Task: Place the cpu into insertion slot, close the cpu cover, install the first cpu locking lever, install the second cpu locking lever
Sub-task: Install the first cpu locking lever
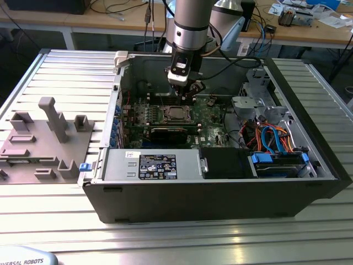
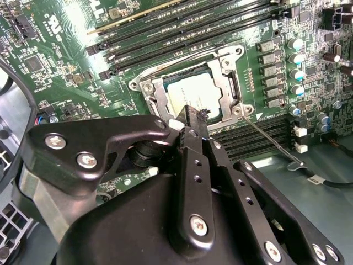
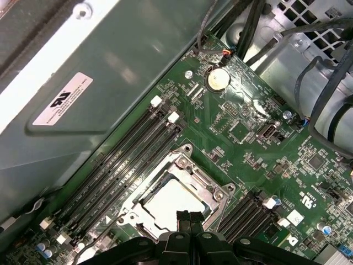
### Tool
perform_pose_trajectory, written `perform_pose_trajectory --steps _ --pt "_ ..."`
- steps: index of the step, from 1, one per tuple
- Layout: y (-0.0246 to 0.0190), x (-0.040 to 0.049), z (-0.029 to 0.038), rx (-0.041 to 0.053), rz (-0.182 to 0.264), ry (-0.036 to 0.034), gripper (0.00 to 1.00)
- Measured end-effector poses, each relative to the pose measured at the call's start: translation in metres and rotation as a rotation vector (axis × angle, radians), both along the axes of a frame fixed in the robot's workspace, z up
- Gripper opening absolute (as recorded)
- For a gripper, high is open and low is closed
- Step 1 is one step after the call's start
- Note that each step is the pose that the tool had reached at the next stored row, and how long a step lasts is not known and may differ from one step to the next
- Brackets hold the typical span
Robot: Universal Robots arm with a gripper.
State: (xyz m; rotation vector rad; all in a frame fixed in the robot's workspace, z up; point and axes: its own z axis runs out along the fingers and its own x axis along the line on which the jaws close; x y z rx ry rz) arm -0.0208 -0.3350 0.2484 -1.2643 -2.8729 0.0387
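gripper [image 2: 194, 118], jaws closed on nothing, tip just above the edge of the cpu cover [image 2: 222, 91] lying flat over the cpu [image 2: 190, 91] in the insertion slot [image 2: 234, 52]; a locking lever [image 2: 270, 142] slants away beside it

Matt silver-grey metal cpu [image 2: 190, 91], shiny metal cpu cover [image 2: 218, 88], glossy green motherboard [image 3: 220, 154]

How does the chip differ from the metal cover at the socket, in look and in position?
The chip is a solid square with a dull grey top; the cover is a shiny frame with a square window. The chip is smaller and sits inside that window; the cover lies around it. Both are silvery and lie flat on the green board.
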Motion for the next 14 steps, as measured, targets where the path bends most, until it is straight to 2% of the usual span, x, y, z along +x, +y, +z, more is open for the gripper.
perform_pose_trajectory --steps 14 --pt "0.0 0.0 0.0 0.0 0.016 0.0 0.11"
